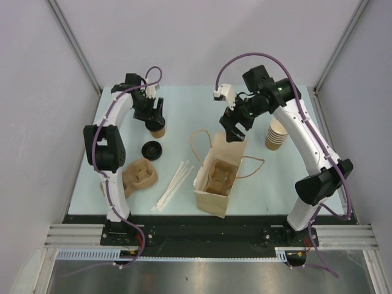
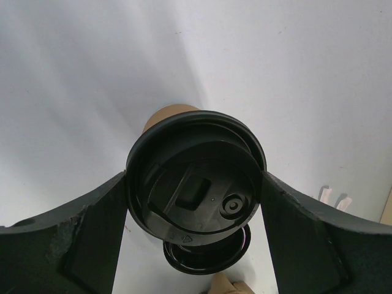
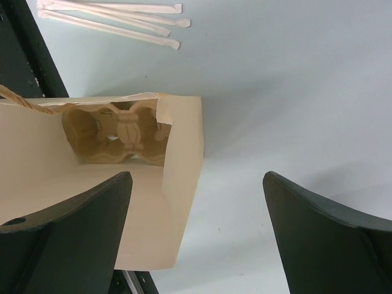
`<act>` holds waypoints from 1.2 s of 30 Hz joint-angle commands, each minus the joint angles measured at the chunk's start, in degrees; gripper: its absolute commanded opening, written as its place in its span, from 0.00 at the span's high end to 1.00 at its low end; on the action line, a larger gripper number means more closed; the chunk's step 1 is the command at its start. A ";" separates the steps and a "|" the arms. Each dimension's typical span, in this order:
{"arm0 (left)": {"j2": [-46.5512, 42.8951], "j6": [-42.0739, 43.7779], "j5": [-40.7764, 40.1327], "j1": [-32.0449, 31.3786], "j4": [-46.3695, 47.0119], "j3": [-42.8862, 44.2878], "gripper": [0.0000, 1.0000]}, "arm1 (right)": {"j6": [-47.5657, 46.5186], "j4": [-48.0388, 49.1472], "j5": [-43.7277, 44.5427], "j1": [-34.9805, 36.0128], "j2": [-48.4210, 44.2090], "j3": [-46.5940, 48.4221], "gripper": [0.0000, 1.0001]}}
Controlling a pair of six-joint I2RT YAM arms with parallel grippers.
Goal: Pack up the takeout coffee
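The coffee (image 2: pixel 196 184) stands on the worktop (image 1: pixel 184 104) at the far left, well apart from the bag (image 1: pixel 207 203), and is clasped by the left gripper (image 1: pixel 155 117), whose fingers (image 2: pixel 92 233) are pressed against opposite edges of the black lid rather than the paper wall. From this hold, the lid could be pulled off as the cup is raised, and the cup left behind or spilled; a squeeze lower down, on the body, would probably be safer. A loose lid (image 1: pixel 151 149) lies just beside the cup on the near side and could be knocked if the cup is swung low towards the bag. The right gripper (image 3: pixel 196 176) is spread wide at the bag's far rim, one finger over the bag wall, the other over bare worktop, with nothing held. With the bag unsteadied, it could be pushed over or its mouth folded shut as the cup is lowered. A handle (image 3: pixel 21 100) draped near the mouth could be snagged, and the carrier (image 1: pixel 219 174) inside could be missed.
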 commanded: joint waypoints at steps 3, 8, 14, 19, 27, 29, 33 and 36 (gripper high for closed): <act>-7.65 1.38 1.32 0.44 -0.77 0.79 0.59 | -0.71 -3.27 0.92 -0.88 0.67 1.75 0.06; -13.37 3.48 4.65 0.44 -1.91 1.32 0.65 | -0.71 -3.54 1.80 -0.96 0.93 1.93 0.05; -21.10 4.63 10.45 0.52 -2.89 4.39 0.68 | -1.59 -4.15 2.68 -0.70 1.81 1.49 0.07; -26.03 4.37 19.15 0.52 -2.80 7.47 0.71 | -2.38 -4.42 3.82 -0.70 3.13 1.66 0.49; -33.41 3.14 33.74 -0.53 0.98 11.07 0.74 | -2.91 -4.24 1.27 0.35 3.74 3.94 1.00; -34.03 4.19 34.98 -3.24 0.20 14.05 0.76 | -2.82 -4.15 1.27 0.62 3.83 4.74 1.00; -36.31 8.58 33.58 -10.80 -1.91 15.73 0.75 | -2.56 -3.72 1.18 0.97 3.74 6.14 1.00; -37.90 13.41 31.65 -18.09 -5.33 15.47 0.75 | -2.38 -3.28 1.71 1.58 3.48 6.41 1.00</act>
